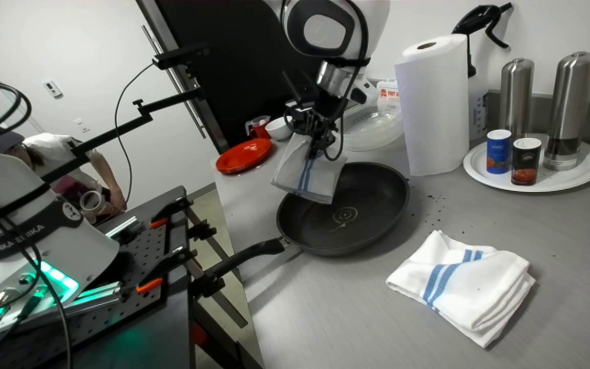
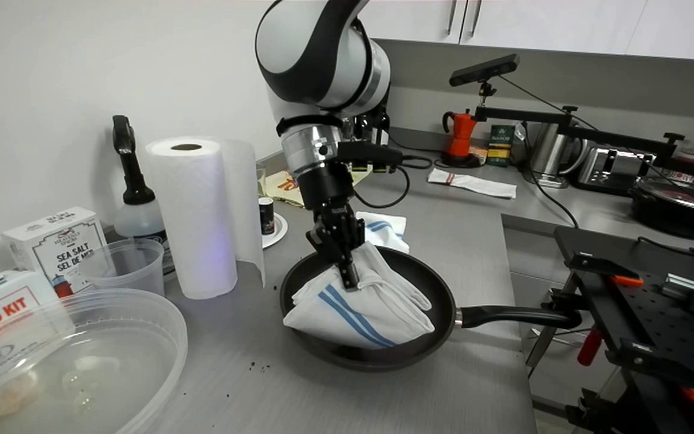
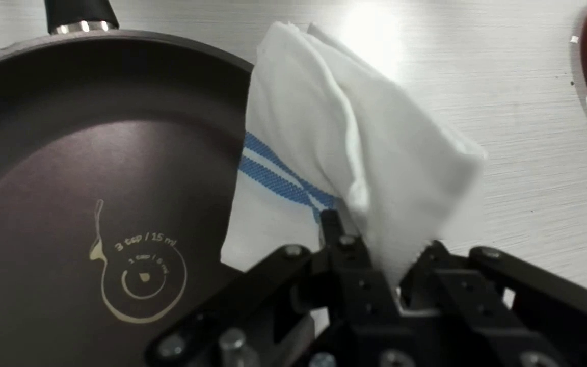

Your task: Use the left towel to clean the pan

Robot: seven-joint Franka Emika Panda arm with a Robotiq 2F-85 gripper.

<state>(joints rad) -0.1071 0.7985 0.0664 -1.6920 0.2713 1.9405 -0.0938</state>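
Observation:
My gripper [image 3: 382, 234] is shut on the left towel [image 3: 298, 97], a folded white cloth with blue stripes. The cloth fills the gap between the fingers and also shows in both exterior views [image 1: 320, 182] [image 2: 347, 319]. The pan [image 1: 372, 205] is round and black, with its handle over the counter's edge. In the wrist view the towel hangs across the rim of the pan [image 3: 181, 168], partly beyond it. I cannot tell whether the towel touches the pan. The gripper [image 1: 318, 148] points down above the pan's edge. A second striped white towel [image 1: 464, 287] lies folded on the counter.
A paper towel roll [image 1: 436, 113] stands behind the pan. A white plate [image 1: 582, 177] holds steel mills and small shakers. A clear plastic bowl [image 1: 366, 136], a white bowl [image 1: 278, 129] and red plates [image 1: 244, 156] stand beyond the pan. Dark crumbs lie on the counter.

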